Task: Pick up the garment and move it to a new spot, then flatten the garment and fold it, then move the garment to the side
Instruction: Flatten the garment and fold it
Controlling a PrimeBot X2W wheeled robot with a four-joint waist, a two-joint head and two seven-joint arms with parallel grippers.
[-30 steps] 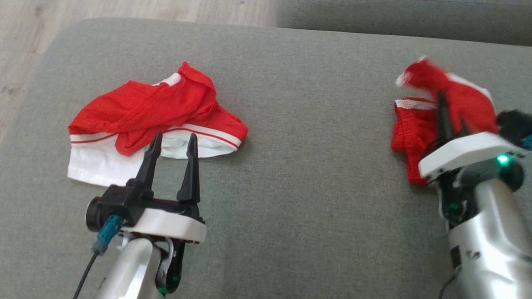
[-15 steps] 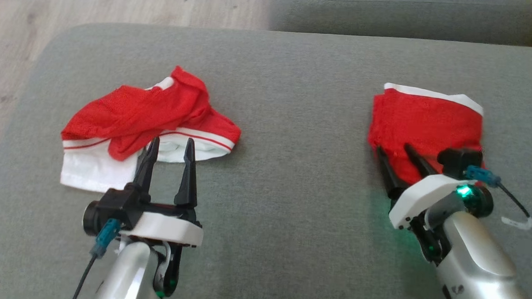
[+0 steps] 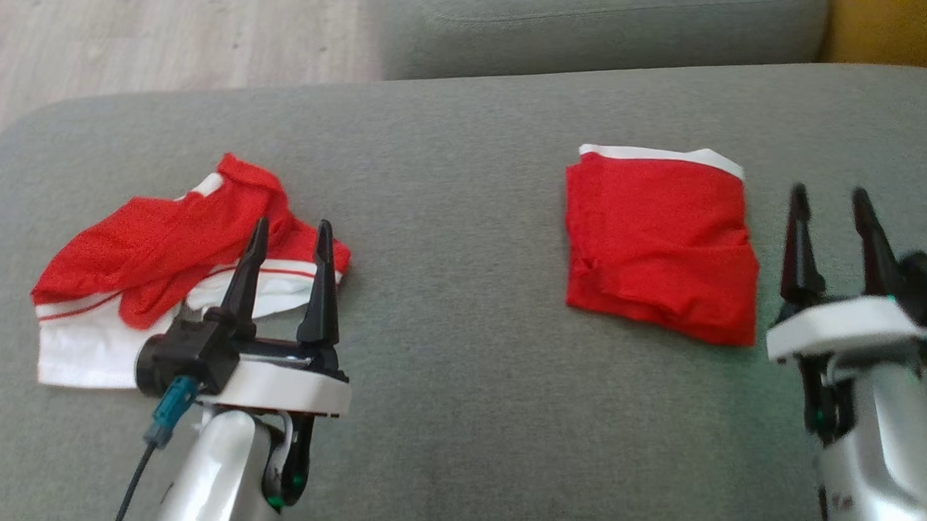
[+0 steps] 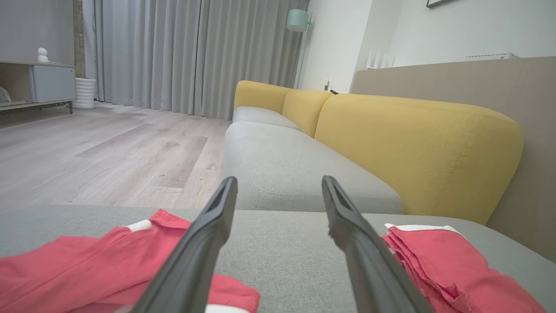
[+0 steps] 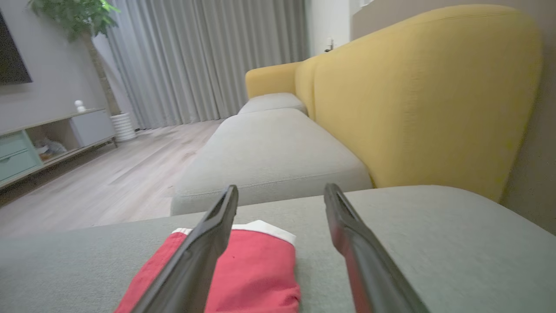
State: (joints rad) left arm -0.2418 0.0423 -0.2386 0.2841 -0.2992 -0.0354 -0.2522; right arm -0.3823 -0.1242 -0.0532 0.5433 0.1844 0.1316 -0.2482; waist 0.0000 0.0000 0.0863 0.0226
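Observation:
A folded red garment (image 3: 661, 244) with a white band along its far edge lies flat on the grey seat cushion (image 3: 459, 384), right of centre. My right gripper (image 3: 828, 200) stands open just to its right, apart from it, with nothing between its fingers. The right wrist view has the folded garment (image 5: 256, 269) at the lower left, behind the left finger of the open gripper (image 5: 281, 189). A crumpled red and white garment (image 3: 163, 258) lies at the left. My left gripper (image 3: 291, 235) is open at its near right edge, fingers over the cloth. The left wrist view shows both garments, crumpled (image 4: 87, 265) and folded (image 4: 447, 265), either side of that gripper (image 4: 279, 182).
A wooden floor (image 3: 132, 25) lies beyond the cushion's rounded far-left edge. A second grey cushion (image 3: 595, 18) adjoins at the back. The yellow backrest (image 4: 417, 148) runs along the right side. Bare cushion spans between the two garments.
My right gripper has opened, let go of the red garment and drawn back to its right. That garment now lies folded flat. The head camera has shifted; the left arm has moved slightly.

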